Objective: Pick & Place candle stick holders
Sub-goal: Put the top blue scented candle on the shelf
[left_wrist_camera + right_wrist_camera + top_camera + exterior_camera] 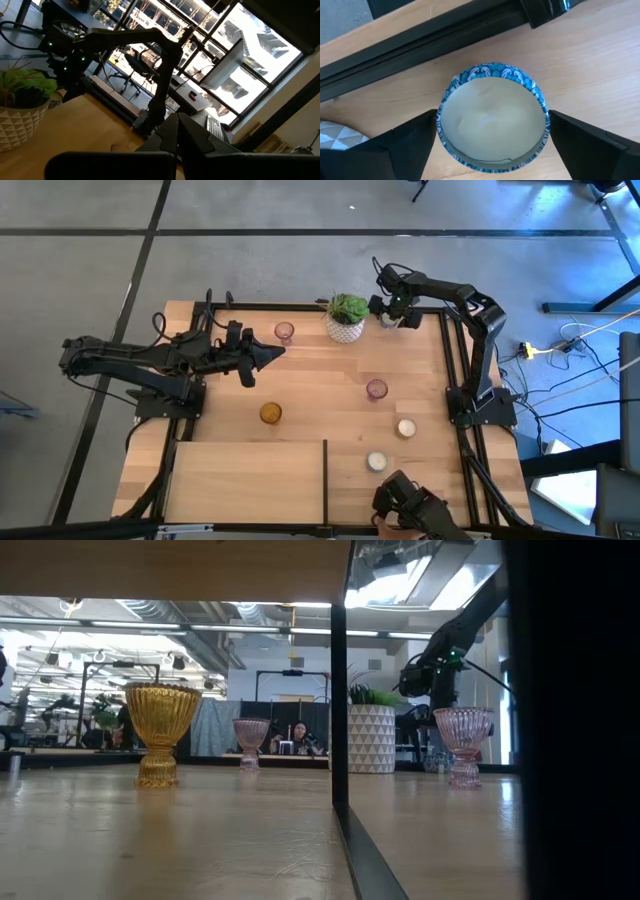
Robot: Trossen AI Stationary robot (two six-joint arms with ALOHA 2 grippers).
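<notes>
Right hand (492,137) hangs wide open astride the blue-rimmed holder (492,117); lower squarely, then squeeze. Left hand (275,353) shut, empty.

Even daylight on counter (300,380) overhead; blown-out windows at 1 o'clock in left wrist view; low view backlit, right edge black.
</notes>
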